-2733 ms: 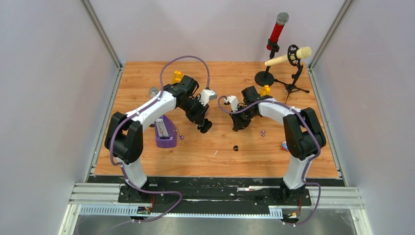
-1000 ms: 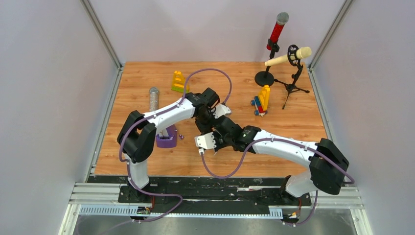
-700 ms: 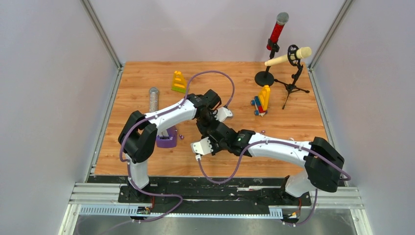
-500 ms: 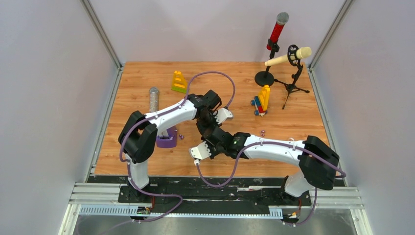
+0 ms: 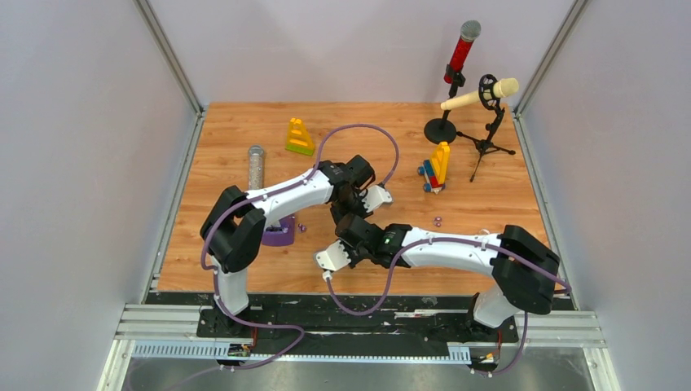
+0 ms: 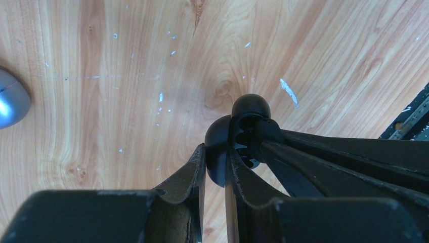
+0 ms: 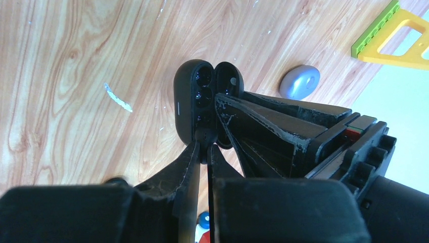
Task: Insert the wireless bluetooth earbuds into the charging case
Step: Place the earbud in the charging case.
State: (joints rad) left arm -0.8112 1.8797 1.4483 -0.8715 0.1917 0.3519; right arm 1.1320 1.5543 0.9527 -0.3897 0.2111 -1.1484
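**Top external.** Wooden desk point(image 5: 489, 269). The left arm point(image 5: 281, 189) and right arm point(image 5: 444, 244) both reach to the centre, where their wrists meet, the right one nearer.
- Purple buds point(image 5: 301, 228) lie on the desk just right of a purple stand point(image 5: 277, 238), which the left arm partly covers.
- Two purple buds lie right of centre, just beyond the right arm.
- Far left: metal tube point(image 5: 256, 165) and yellow-green triangle point(image 5: 299, 136).
- Far right: block toy point(image 5: 436, 167), red microphone point(image 5: 460, 50) on a round base, and cream microphone point(image 5: 481, 94) on a tripod.

**Left wrist.**
- The left fingers point(image 6: 195, 172) are clamped tight on one half of the open black case point(image 6: 217, 147). The other half shows as a dome just beyond it.
- The right fingers point(image 6: 313, 162) enter from the right, with their tips at the opening between the halves.
- A grey case point(image 6: 10, 104) sits on the desk at the left edge, cut by the frame.

**Right wrist.**
- The right fingers point(image 7: 187, 167) are closed to a thin slit, with their tips touching the near end of the black case's left half.
- A small dark piece sits between the tips, too dim to name.
- The case is open, with both halves facing the camera. Sockets are visible in the left half.
- The left fingers come in from the right and grip the right half.
- The grey case lies on the desk further right, well apart from the black case. The triangle is in the top right corner.
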